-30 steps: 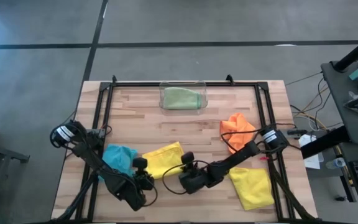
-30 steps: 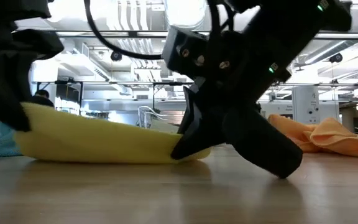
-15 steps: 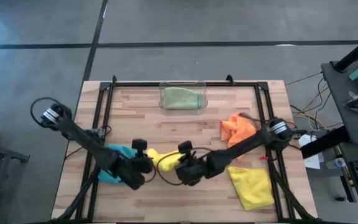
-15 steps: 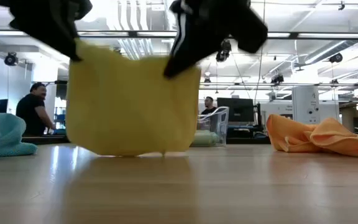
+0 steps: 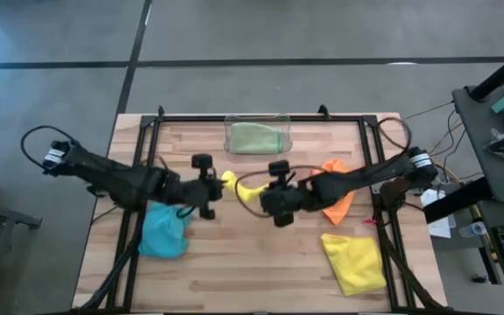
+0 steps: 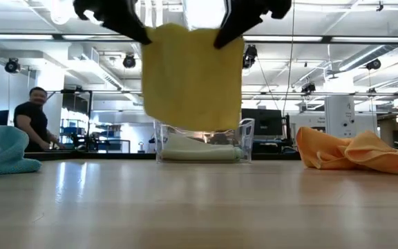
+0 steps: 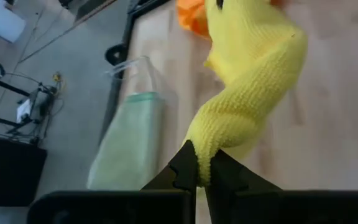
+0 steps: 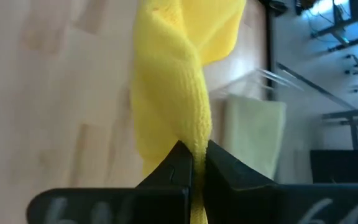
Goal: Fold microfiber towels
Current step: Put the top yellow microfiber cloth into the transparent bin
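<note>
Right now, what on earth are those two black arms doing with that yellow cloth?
They are folding towels. The left gripper and the right gripper are each shut on a top corner of one yellow towel, holding it in the air above the middle of the table so that it hangs flat. A blue towel and an orange towel lie crumpled on the table, and a second yellow towel lies flat on it. A pale green towel lies in the clear bin at the far edge.

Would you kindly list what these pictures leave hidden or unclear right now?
- Light blue microfiber towel: partly covered by the left arm in the high view, cut by the edge in the low view.
- Pale green folded towel: blurred through the clear plastic bin.
- Held yellow microfiber towel: its top corners are covered by both dark tools in the low view.
</note>
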Robot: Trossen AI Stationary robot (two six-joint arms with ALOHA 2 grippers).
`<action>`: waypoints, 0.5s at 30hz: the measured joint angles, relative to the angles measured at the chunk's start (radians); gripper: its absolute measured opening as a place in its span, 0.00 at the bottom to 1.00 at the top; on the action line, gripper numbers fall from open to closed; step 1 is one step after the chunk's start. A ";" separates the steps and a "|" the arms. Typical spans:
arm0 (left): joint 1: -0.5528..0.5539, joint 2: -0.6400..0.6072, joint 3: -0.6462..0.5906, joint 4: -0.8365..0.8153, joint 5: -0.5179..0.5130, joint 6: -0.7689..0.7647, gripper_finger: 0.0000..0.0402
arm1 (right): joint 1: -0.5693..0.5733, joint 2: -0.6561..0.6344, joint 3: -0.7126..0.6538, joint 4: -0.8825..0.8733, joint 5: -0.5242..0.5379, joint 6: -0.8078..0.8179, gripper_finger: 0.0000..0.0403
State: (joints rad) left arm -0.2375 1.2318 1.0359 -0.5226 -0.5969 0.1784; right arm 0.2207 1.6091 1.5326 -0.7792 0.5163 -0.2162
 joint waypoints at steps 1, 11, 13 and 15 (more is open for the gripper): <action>0.031 0.000 0.000 0.018 0.016 0.027 0.00 | -0.015 -0.014 0.000 -0.001 0.000 -0.008 0.02; 0.327 0.003 0.010 0.239 0.134 0.271 0.00 | -0.228 -0.087 0.000 0.005 -0.001 -0.152 0.02; 0.389 0.004 0.010 0.272 0.184 0.297 0.00 | -0.280 -0.091 0.000 0.008 -0.019 -0.179 0.02; 0.452 0.005 0.010 0.308 0.232 0.308 0.00 | -0.331 -0.091 0.000 0.015 -0.045 -0.206 0.02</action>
State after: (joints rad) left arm 0.2149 1.2373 1.0458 -0.2146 -0.3649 0.4862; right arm -0.1101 1.5181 1.5326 -0.7645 0.4715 -0.4217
